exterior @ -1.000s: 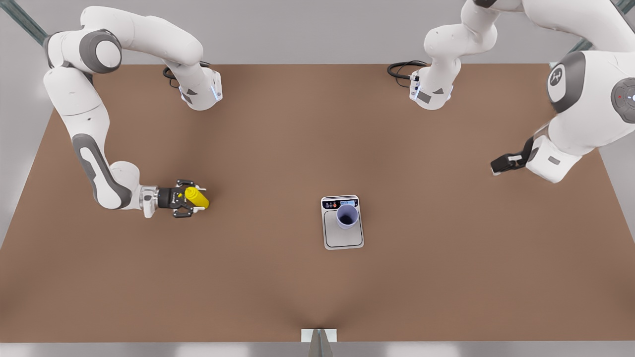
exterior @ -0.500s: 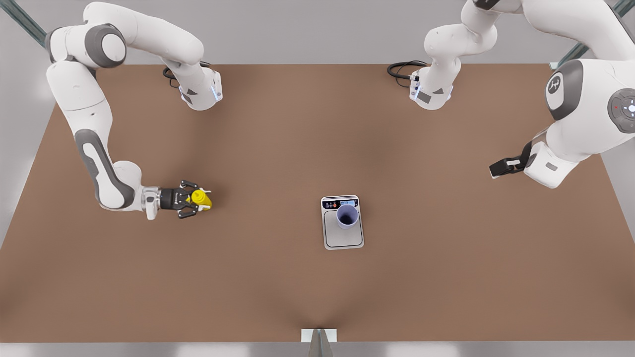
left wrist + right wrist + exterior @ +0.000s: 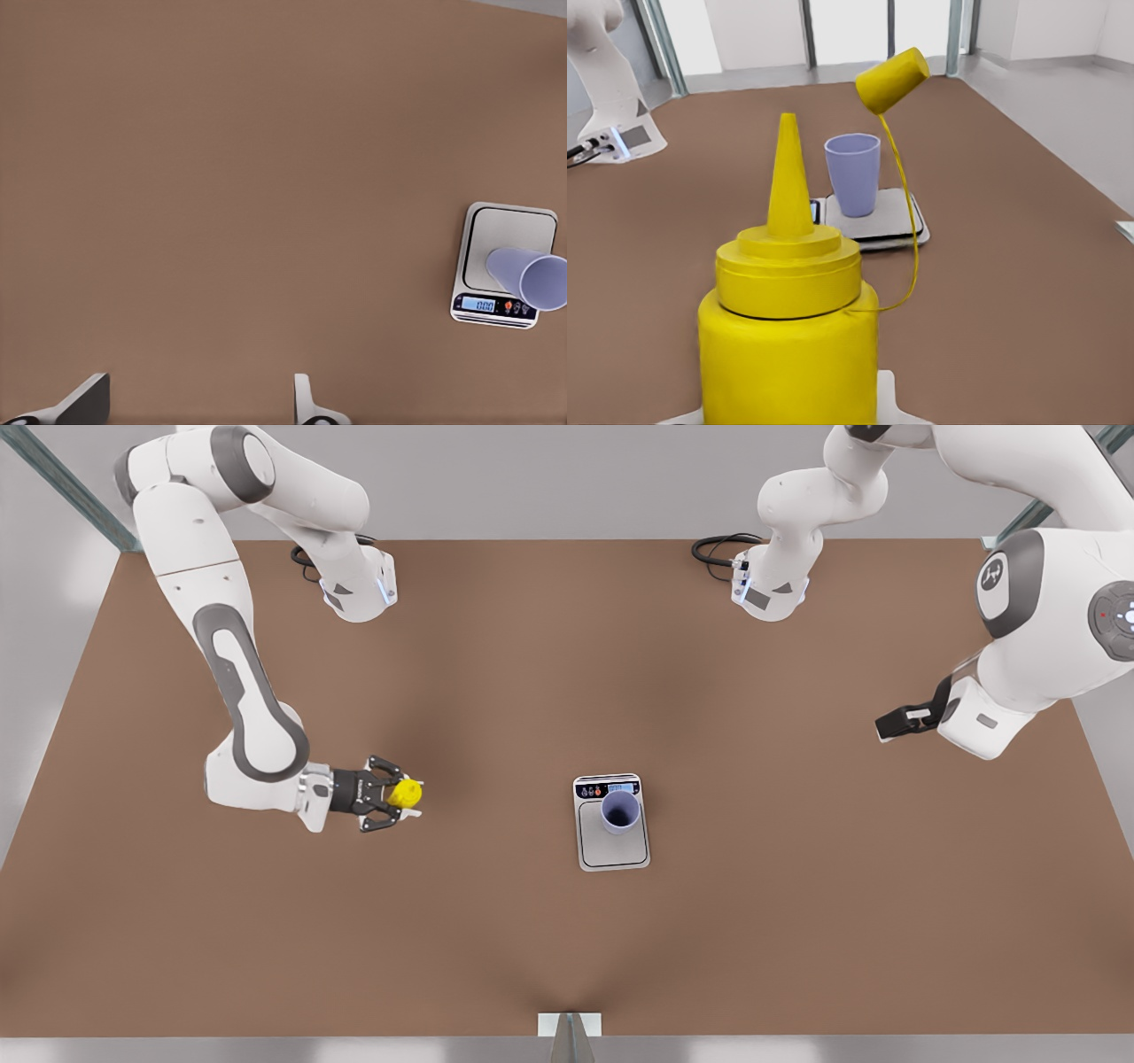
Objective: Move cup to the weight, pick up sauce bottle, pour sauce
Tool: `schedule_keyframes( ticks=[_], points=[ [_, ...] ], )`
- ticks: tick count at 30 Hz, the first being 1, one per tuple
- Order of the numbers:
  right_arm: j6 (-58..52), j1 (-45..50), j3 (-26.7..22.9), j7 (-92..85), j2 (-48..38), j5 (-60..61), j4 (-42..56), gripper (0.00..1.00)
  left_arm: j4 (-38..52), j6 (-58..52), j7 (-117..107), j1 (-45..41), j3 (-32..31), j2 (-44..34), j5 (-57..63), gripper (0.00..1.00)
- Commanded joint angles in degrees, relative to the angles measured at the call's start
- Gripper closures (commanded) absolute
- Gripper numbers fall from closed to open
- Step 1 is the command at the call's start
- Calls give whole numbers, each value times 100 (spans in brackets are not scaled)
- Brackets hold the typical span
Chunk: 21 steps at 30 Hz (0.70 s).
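On the scale (image 3: 612, 833), mid-desk, stands the cup (image 3: 620, 811), upright, near the display strip. Well off to the scale's side, toward the front view's left, the right gripper (image 3: 397, 794) has its jaws pinching the bottle (image 3: 405, 793), nozzle up in the right wrist view, cap dangling on its tether. Far from the scale, toward the front view's right, the left gripper (image 3: 889, 724) waits, jaws spread.
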Motion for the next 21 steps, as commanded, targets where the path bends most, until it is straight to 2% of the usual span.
schedule_keyframes(
  ticks=[1, 5, 7, 13, 18, 19, 20, 21],
  points=[
    [45, 80, -14, 48, -10, -7, 5, 52, 0, 0, 0, 7, -1, 0, 1, 0],
    [370, 493, -111, 233, -124, -113, 136, 52, 0, 0, 0, 16, -1, 9, 1, 0],
    [388, 1372, -866, 760, -124, -561, 541, 52, 0, 0, 0, 16, -1, 9, 1, 0],
    [379, 2031, -884, 2676, -115, -2125, 1182, 52, 0, 9, 0, 16, -9, 18, 1, 0],
    [370, 2409, -902, 3388, -115, -2916, 1420, 52, 0, -9, 0, 16, -1, 97, 1, 0],
    [370, 2540, -1006, 3397, -115, -2925, 1428, 52, 0, -9, 0, 16, -1, 106, 1, 0],
    [327, 3059, -1525, 3424, -106, -2916, 1516, 52, 0, -26, -9, 8, -1, 97, 1, 0],
    [265, 3393, -1815, 3590, -106, -2925, 1552, 51, 0, -26, -9, 16, -1, 115, 1, 0]
  ],
)
